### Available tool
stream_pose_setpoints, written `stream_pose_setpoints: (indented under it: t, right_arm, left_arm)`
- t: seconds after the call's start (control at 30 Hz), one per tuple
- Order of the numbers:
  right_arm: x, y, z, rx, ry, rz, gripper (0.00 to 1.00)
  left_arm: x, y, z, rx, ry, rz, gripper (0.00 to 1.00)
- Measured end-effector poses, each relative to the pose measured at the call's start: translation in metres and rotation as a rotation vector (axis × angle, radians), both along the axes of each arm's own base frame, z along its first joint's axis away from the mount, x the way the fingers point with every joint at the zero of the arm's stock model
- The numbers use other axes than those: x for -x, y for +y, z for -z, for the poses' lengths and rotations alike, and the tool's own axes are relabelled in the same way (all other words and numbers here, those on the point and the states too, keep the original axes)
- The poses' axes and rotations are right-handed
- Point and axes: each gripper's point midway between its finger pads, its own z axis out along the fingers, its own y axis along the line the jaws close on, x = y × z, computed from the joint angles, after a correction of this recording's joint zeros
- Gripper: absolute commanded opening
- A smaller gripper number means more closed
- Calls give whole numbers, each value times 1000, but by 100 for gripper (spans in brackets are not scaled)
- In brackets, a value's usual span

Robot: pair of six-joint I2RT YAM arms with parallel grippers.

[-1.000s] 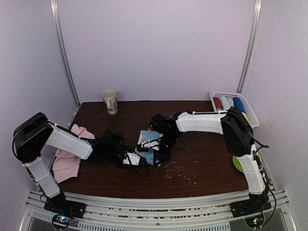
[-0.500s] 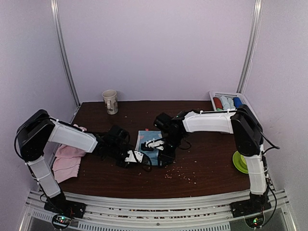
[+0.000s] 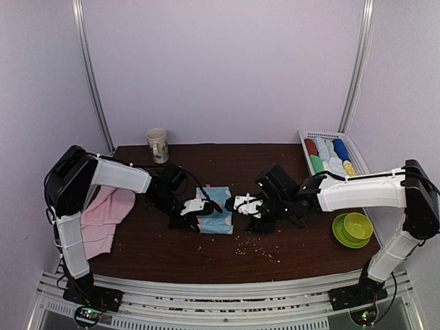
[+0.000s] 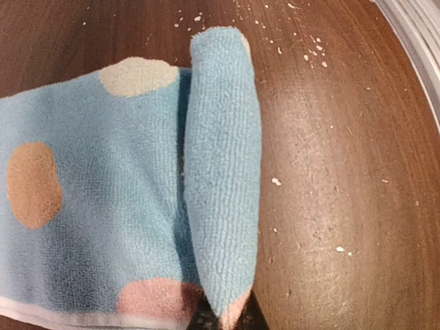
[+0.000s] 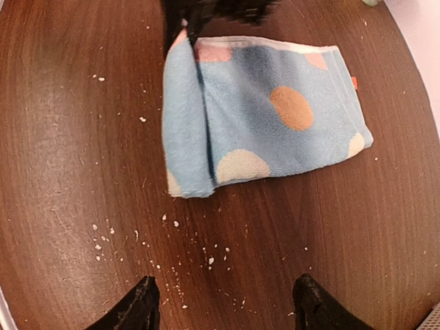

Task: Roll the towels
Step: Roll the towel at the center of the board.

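Towel [image 3: 218, 218], dotted blue, lies lengthwise near-to-far, its near end rolled. Your right pincer [image 5: 227, 283] gapes empty. Your left pincer [image 3: 201, 208] touches that rolled end, grip unclear.

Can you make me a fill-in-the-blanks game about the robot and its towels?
The dotted towel is light ____.
The plain towels on the left are ____.
The right gripper has its fingers ____, touching nothing.
The green bowl sits on the ____ side of the table.
Missing words: blue; pink; open; right.
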Motion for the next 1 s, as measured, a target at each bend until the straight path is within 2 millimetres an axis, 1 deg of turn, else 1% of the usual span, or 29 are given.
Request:
stream_pose_setpoints:
  t: [0.17, 0.23, 0.37, 0.43, 0.57, 0.63, 0.8, 1.0]
  right_arm:
    - [22, 2, 23, 57, -174, -70, 67]
    - [30, 9, 28, 78, -261, -105, 67]
    - [35, 28, 33, 104, -402, -133, 66]
    - [35, 37, 35, 112, -460, -140, 66]
    - [28, 46, 36, 131, -560, -119, 64]
    - [24, 49, 38, 143, -591, -107, 61]
    - [14, 63, 47, 167, -625, -97, 51]
    - [5, 77, 52, 163, -635, -86, 46]
  left_arm:
    - [-3, 1, 1, 41, 193, -39, 0]
    - [-3, 2, 1, 52, 256, -54, 0]
    - [-5, 2, 1, 58, 334, -80, 0]
    - [-5, 2, 1, 54, 364, -92, 0]
    - [-6, 3, 2, 48, 416, -113, 0]
    - [-6, 3, 2, 45, 435, -122, 0]
    - [-6, 3, 2, 40, 471, -134, 0]
    - [-7, 3, 3, 37, 496, -141, 0]
